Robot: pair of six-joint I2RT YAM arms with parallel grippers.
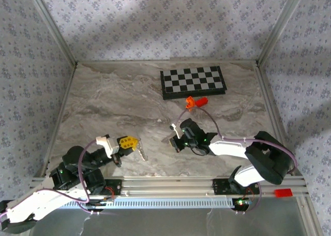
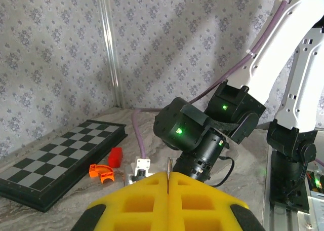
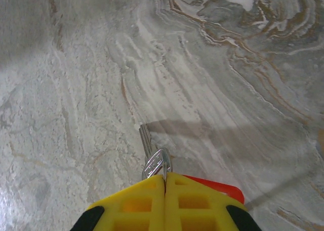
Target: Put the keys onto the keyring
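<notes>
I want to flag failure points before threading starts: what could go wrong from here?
1. The right claw pinches the key by its head, blade sticking out; the fingers may cover its hole and block threading.
2. The left claw is shut on only a thin metal edge at its very tip; that small hold could slip or twist when the claws meet.

Lab booth: wallpapered panels, aluminium rails
</notes>
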